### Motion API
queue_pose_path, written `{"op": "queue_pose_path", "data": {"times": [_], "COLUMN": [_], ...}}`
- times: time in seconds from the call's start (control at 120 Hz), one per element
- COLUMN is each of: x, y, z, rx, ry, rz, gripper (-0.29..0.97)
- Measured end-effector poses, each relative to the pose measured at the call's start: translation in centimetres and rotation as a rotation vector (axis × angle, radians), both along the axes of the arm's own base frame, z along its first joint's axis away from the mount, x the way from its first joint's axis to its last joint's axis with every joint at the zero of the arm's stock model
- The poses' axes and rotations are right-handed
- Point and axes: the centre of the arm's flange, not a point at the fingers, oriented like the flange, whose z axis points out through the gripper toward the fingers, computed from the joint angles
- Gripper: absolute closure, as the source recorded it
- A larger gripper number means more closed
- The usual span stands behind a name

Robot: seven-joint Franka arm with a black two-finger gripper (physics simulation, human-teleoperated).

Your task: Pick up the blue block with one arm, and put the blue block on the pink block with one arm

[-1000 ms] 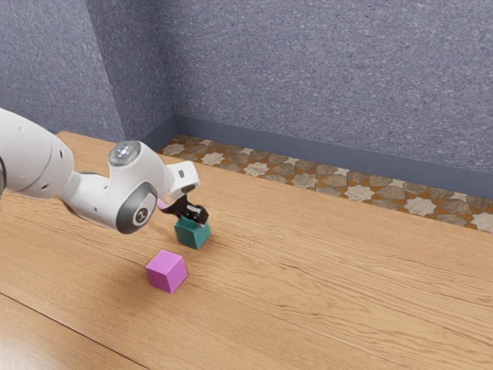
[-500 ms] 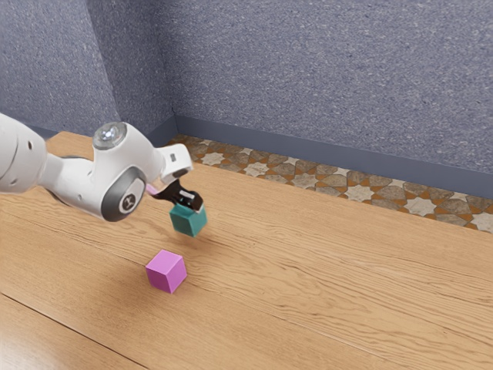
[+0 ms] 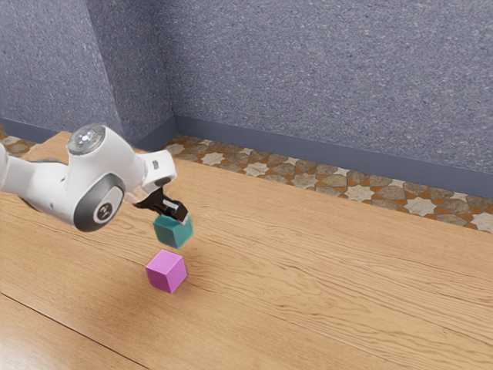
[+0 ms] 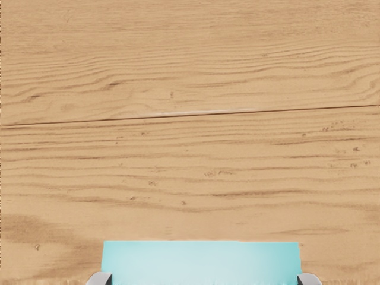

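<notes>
Our gripper [image 3: 169, 212] is clamped on the blue block [image 3: 172, 231], its two fingers pressing the top of the block from opposite sides. Over the last second we have lifted the block off the table [image 3: 331, 270] and carried it toward the exterior view's left and nearer to the camera. A second ago it sat low, beyond the pink block [image 3: 166, 270] and slightly to its right. Now it hangs in the air just beyond the pink block and above it, the two apart and not yet lined up. The arm [image 3: 69, 185] has drawn back to the exterior view's left with it. In the wrist view the blue block [image 4: 200, 261] shows under our hand with bare wood [image 4: 190, 119] past it. So we judge the pick done and the carry nearly over. What remains is a short shift nearer, until the block is squarely over the pink one, then a gentle descent and release.
</notes>
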Motion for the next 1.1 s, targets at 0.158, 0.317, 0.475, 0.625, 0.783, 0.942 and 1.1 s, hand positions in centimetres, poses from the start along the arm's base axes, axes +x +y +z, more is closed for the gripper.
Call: {"op": "queue_pose_path", "data": {"times": [0.158, 0.317, 0.475, 0.625, 0.783, 0.942, 1.1], "x": [-1.6, -2.8, -3.8, -4.7, -5.0, -5.0, -5.1], "y": [-0.1, -0.2, -0.2, -0.2, -0.2, -0.2, -0.2], "z": [-0.2, -0.2, -0.1, -0.4, -0.7, -0.8, -0.5], "rx": [0.002, 0.003, 0.005, 0.006, 0.005, 0.004, 0.004], "ry": [0.012, 0.017, 0.018, 0.026, 0.032, 0.032, 0.028], "rz": [0.001, 0.003, 0.006, 0.007, 0.009, 0.01, 0.01], "gripper": [0.48, 0.48, 0.49, 0.5, 0.5, 0.51, 0.32]}}
